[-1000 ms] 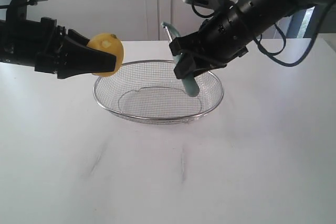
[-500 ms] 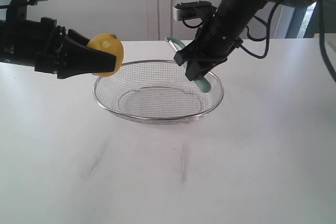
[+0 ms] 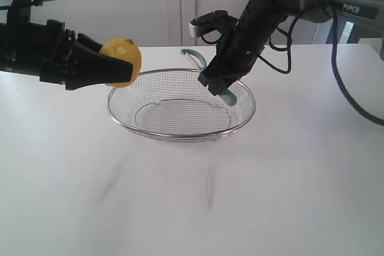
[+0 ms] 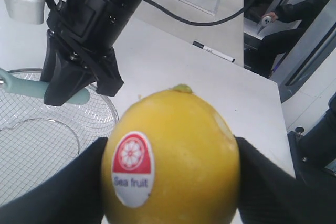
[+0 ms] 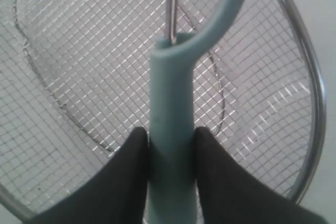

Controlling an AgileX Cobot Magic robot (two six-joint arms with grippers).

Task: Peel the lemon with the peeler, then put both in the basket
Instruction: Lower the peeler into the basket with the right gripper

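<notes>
The right tool (image 5: 170, 139) is pressed against both sides of the peeler (image 5: 169, 85), low on its thick teal handle. The curved head and metal blade reach out past the fingertips, over the mesh of the basket (image 3: 180, 138). The handle looks stiff, light and smooth, so it may well swivel in a two-sided pinch. The thick shaft, clear of the blade, seems the sound place to hold it. That arm slants steeply down from the upper right, with the handle's end low inside the basket's far right side; whether it touches the mesh I cannot tell. The left tool (image 4: 170, 182) pinches the lemon (image 4: 178, 150) across its widest part, in the air just outside the left rim, above the bench (image 3: 270, 196). The fruit looks firm, waxy and prone to roll. Its arm reaches in level from the left.
</notes>
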